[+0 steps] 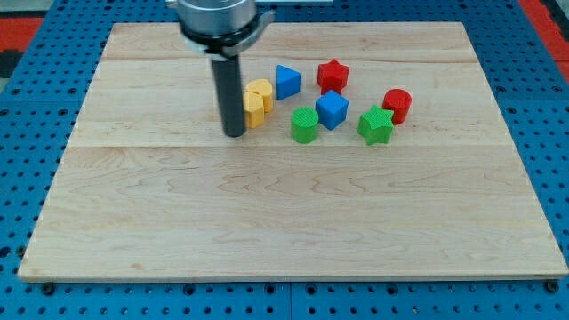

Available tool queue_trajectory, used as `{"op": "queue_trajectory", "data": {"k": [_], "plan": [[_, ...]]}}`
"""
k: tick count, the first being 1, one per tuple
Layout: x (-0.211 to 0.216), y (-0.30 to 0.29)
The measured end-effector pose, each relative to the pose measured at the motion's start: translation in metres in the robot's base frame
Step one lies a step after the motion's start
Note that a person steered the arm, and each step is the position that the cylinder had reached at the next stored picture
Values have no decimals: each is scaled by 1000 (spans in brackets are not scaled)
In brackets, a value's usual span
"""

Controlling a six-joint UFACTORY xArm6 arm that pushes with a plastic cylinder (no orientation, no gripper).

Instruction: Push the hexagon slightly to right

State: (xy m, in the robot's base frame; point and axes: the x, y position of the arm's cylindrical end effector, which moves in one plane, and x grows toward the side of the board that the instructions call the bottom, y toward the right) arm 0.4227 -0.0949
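Observation:
Two yellow blocks sit together left of the cluster's middle. The lower one, the yellow hexagon (254, 113), is partly hidden by my rod. The upper one looks like a yellow heart (260, 91) and touches the hexagon. My tip (234, 133) rests on the board right against the hexagon's left side; contact seems likely but I cannot tell for sure. The rod rises straight up to the dark arm head at the view's top.
To the hexagon's right are a blue triangle (286, 81), a green cylinder (304, 124), a blue cube (332, 109), a red star (332, 75), a green star (375, 125) and a red cylinder (396, 105). All lie on the wooden board (284, 222).

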Motion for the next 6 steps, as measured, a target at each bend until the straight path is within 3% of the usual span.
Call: {"op": "queue_trajectory", "data": {"k": [1,2,4,5,6], "plan": [[-18,-40],[-43,-21],[-8,22],[9,8],[-18,-61]]}}
